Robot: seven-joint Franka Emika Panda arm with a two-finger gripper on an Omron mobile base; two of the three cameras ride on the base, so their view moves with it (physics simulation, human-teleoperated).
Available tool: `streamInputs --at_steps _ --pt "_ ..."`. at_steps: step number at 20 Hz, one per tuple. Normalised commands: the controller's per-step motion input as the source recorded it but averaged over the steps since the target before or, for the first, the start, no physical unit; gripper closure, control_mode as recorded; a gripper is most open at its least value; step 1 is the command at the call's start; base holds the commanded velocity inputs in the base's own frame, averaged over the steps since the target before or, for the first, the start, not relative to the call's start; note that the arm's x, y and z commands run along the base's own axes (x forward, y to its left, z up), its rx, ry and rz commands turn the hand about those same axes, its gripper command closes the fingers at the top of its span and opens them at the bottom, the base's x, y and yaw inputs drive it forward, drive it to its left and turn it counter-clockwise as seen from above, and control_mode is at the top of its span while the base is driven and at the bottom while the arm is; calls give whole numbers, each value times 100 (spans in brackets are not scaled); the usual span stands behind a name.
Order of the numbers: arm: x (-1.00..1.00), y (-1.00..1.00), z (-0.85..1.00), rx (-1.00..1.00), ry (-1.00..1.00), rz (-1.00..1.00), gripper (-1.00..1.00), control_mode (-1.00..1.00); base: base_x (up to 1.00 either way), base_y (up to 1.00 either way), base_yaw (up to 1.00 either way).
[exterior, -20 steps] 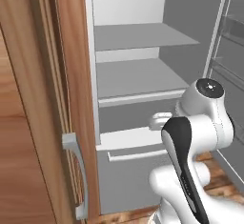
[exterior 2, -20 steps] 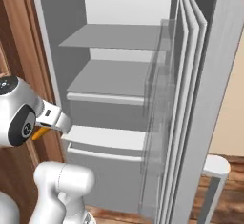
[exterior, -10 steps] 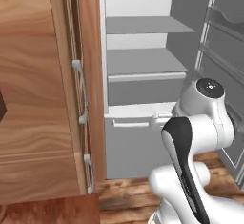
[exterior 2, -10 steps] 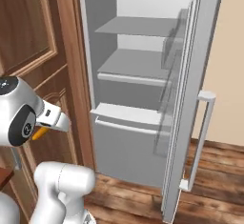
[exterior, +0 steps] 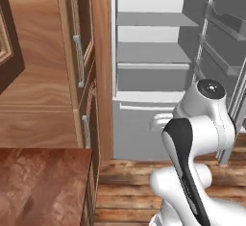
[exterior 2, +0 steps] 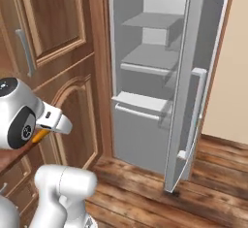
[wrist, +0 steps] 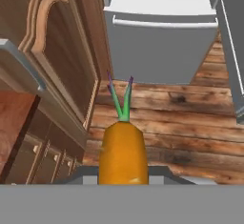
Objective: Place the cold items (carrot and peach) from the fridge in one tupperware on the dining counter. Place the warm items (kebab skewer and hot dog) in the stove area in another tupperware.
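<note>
An orange carrot [wrist: 122, 151] with a green, purple-tipped stalk points away from the hand, over the wooden floor. My gripper [wrist: 123, 176] is shut on the carrot's thick end, its fingertips [wrist: 86, 179] mostly hidden at the bottom edge. In the right base view a sliver of the carrot [exterior 2: 39, 136] pokes out under the white hand, low on the left. The hand [exterior: 161, 122] hangs in front of the open fridge [exterior: 153, 52], a good way back from it. The fridge [exterior 2: 145, 62] has bare grey shelves and a closed lower drawer [wrist: 159, 42].
The fridge door [exterior 2: 193, 81] stands swung open on the right, its racks [exterior: 226, 32] facing in. Tall wooden cabinets [exterior: 48, 76] with metal handles flank the fridge on the left. A reddish-brown counter top [exterior: 38, 182] lies at lower left. Plank floor [exterior 2: 145, 193] lies open ahead.
The whole picture has shifted: the base has driven back from the fridge, which now looks smaller and farther. The gripper stays shut on the carrot throughout.
</note>
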Motion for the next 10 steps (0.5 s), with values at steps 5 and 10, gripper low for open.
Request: streamInputs --at_steps 5,10 --pt "0 0 0 0 0 0 100 100 -77 -72 27" --pt "0 0 0 0 0 0 100 100 -82 -79 25"
